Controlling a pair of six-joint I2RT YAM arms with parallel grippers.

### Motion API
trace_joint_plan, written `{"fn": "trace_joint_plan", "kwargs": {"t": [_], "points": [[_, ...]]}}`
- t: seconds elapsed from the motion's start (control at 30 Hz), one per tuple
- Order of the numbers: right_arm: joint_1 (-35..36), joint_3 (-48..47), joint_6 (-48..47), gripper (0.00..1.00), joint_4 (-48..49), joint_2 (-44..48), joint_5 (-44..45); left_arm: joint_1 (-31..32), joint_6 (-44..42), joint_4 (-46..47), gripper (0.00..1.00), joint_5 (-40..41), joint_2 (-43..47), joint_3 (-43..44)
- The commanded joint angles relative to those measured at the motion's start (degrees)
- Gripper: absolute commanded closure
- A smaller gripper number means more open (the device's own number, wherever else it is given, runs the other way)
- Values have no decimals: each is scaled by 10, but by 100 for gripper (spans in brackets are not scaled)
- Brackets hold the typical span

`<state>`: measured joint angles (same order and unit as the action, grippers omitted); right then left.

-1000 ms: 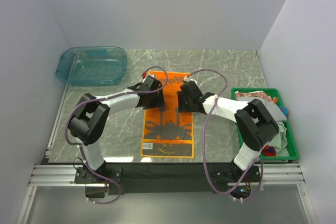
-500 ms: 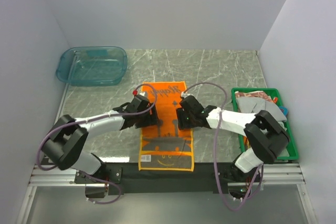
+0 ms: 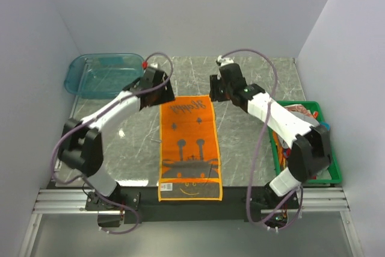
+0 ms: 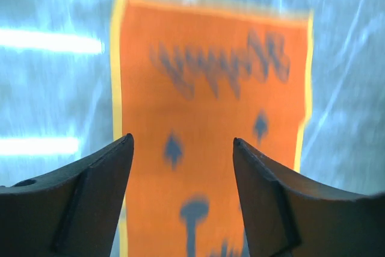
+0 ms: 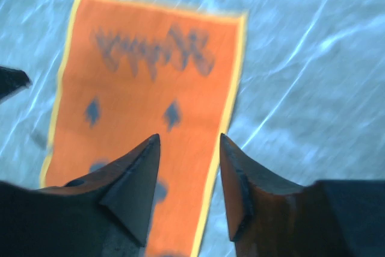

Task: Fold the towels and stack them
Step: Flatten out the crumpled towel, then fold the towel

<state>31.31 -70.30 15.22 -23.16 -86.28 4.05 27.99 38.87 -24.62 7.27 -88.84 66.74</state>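
We see the orange towel (image 3: pixel 189 148) spread flat and lengthwise in the middle of the marble table (image 3: pixel 258 82). Its far end, with the dark lettering, lies toward the top of the overhead frame, and its near end reaches over the black strip at the table's front edge. The left gripper (image 4: pixel 180 142) hangs above the towel's far left corner and the right gripper (image 5: pixel 189 139) above its far right corner, neither touching the cloth as far as we can tell. In the left wrist view the two dark fingers (image 4: pixel 90 191) stand well apart with nothing between them, only the blurred orange cloth below. In the right wrist view the fingers (image 5: pixel 132 191) are closer to each other but also parted and empty, framing the towel's yellow right edge. At the right of the overhead frame the green crate (image 3: pixel 289 103) holds a jumble of other towels (image 3: pixel 298 115). At the upper left sits the clear teal tub (image 3: pixel 78 82).
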Motion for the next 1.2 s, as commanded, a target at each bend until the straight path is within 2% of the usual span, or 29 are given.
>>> {"fn": "trace_joint_plan", "kwargs": {"t": [0.0, 0.13, 0.4, 0.93, 1.17], "points": [[-30, -57, -43, 51, 20, -86, -2, -24, -55, -32, 29, 28, -90, 111], [-49, -114, -53, 54, 29, -170, -1, -50, -74, -55, 32, 51, -196, 192], [-63, -181, -43, 56, 59, -286, -2, -73, -79, -19, 35, 53, -277, 237], [-65, -329, 6, 55, -1, -430, 17, -73, -64, 36, 33, 35, -298, 200], [-65, -300, 28, 55, -2, -436, 27, -73, -63, 45, 32, 31, -287, 180]]}}
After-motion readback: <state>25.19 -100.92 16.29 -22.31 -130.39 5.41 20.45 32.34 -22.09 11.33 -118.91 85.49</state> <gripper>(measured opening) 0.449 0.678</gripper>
